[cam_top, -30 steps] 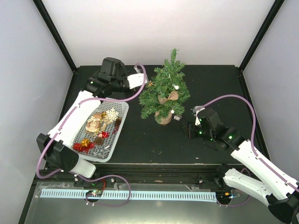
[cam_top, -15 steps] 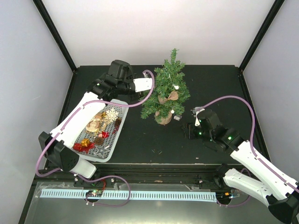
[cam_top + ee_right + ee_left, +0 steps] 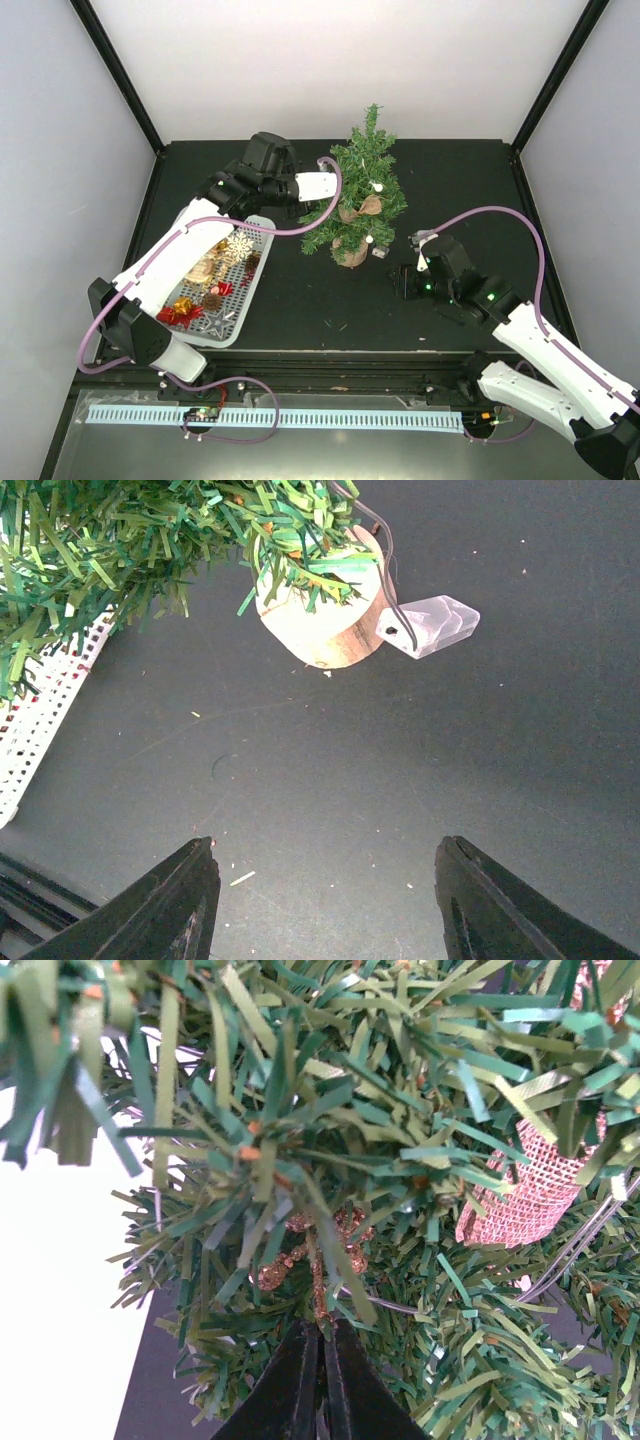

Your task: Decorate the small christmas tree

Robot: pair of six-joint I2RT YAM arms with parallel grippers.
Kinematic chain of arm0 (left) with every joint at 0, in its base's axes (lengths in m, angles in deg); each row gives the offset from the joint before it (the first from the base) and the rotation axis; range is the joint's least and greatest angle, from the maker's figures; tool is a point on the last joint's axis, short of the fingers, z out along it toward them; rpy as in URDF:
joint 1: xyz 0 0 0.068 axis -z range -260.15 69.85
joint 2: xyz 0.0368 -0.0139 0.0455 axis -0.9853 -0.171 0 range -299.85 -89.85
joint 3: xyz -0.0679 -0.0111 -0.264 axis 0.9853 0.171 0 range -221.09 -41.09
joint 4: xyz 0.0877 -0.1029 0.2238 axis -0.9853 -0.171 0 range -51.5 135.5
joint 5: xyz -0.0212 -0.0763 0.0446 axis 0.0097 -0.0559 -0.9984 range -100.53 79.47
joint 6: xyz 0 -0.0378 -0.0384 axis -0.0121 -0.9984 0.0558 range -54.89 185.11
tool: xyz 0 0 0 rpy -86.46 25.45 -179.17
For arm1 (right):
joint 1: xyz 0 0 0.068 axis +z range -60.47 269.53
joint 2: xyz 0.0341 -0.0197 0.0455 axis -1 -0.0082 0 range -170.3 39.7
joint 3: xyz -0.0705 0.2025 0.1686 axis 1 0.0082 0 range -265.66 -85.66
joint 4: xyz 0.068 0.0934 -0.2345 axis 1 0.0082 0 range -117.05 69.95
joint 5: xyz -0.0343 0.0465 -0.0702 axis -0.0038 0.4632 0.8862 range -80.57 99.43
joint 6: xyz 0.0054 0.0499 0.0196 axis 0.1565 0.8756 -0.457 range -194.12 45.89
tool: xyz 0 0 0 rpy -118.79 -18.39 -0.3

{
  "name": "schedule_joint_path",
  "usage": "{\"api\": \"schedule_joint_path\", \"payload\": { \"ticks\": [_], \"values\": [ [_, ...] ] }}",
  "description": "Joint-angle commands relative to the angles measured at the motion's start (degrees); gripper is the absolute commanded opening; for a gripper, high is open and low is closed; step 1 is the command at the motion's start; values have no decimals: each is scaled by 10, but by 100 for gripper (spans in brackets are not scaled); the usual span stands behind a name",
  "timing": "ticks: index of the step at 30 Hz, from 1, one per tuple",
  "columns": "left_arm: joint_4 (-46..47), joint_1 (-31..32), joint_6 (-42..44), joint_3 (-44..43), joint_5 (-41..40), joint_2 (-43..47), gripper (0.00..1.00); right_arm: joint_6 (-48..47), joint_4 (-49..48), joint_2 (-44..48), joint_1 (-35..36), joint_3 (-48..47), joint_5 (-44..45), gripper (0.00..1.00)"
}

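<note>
The small christmas tree (image 3: 357, 190) stands on its wood-slice base (image 3: 350, 252) at the middle back of the black table. My left gripper (image 3: 330, 188) reaches into its left side. In the left wrist view this gripper (image 3: 322, 1332) is shut on the lower tip of a copper glitter ornament (image 3: 295, 1260), which sits among the green branches (image 3: 330, 1090). My right gripper (image 3: 405, 280) hovers to the right of the tree. Its jaws (image 3: 325, 880) are open over bare table, with the base (image 3: 320, 615) ahead of them.
A white perforated tray (image 3: 240, 318) with several ornaments lies left of the tree, its corner (image 3: 40, 720) showing under the branches. A burlap bow (image 3: 366, 207) hangs on the tree. A clear battery box (image 3: 432, 626) on a wire lies beside the base.
My left arm has swung right from beside the tray, carrying the glitter ornament into the tree's left branches. The right arm has not moved.
</note>
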State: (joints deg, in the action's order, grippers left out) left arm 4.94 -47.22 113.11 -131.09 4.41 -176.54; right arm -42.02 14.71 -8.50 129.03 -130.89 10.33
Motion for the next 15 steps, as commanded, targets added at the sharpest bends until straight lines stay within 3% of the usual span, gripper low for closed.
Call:
{"api": "schedule_joint_path", "payload": {
  "ticks": [1,15],
  "values": [
    [10,8,7,-9,-16,-4,5,7,-12,10,1,5,-4,60],
    [24,13,9,10,-52,-3,14,2,-6,6,2,-2,-3,60]
  ]
}}
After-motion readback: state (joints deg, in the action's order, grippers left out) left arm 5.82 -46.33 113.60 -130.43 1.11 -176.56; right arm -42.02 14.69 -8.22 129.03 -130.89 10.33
